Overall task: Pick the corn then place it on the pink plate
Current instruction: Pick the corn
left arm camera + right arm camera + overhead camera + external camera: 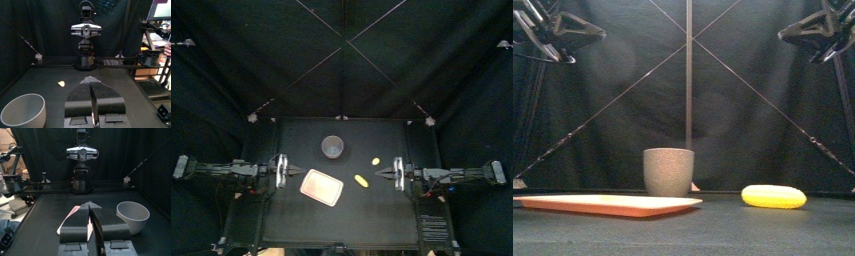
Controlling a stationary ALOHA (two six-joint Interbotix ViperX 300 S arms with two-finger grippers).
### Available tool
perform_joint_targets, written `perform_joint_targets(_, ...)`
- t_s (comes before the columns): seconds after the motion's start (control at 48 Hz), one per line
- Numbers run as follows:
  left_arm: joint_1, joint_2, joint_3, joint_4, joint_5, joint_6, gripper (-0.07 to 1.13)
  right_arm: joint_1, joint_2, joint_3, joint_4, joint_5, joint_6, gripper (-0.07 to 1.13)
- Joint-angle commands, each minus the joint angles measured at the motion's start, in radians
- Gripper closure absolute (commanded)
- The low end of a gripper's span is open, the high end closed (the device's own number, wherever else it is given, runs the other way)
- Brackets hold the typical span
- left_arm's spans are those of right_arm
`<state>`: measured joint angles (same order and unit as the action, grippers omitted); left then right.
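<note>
Pink tray (607,205), grey cup (668,171) behind it, corn (774,196) lying outside both.

One pink tray (321,186), one tall grey cup (333,148), two small yellow toys (361,181).

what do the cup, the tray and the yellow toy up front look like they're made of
Cup: matte grey ceramic or stoneware by its look, since the wall is dull and gives no glare; it could also be plastic.
Tray: likely plastic, as it is thin, flat and evenly pink with a soft sheen.
Yellow toy: probably smooth plastic or rubber, with a rounded shape, uniform colour and a faint highlight along the top.
</note>
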<state>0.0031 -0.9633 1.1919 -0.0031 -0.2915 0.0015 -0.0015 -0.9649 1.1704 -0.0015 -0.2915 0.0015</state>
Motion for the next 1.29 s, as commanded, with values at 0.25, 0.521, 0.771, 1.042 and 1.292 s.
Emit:
perform_joint_targets(0.25,0.009,-0.112,0.009,0.002,0.058,0.000,1.08,-0.034,0.143,-0.011,0.118,0.064,0.084,0.99)
perform_joint_targets(0.521,0.011,-0.124,0.005,0.003,0.083,0.002,1.08,-0.023,0.229,-0.012,0.133,0.184,0.192,0.81)
perform_joint_targets(0.771,0.011,-0.124,0.006,0.005,0.089,0.000,1.08,-0.017,0.279,0.014,0.132,0.183,0.276,0.44)
perform_joint_targets(1.042,0.009,-0.124,0.005,0.005,0.091,0.002,1.08,-0.034,0.462,-0.025,0.170,0.137,0.298,0.11)
perform_joint_targets(1.292,0.011,-0.124,0.006,0.005,0.092,0.002,1.08,-0.040,0.687,-0.118,0.278,0.140,0.299,0.06)
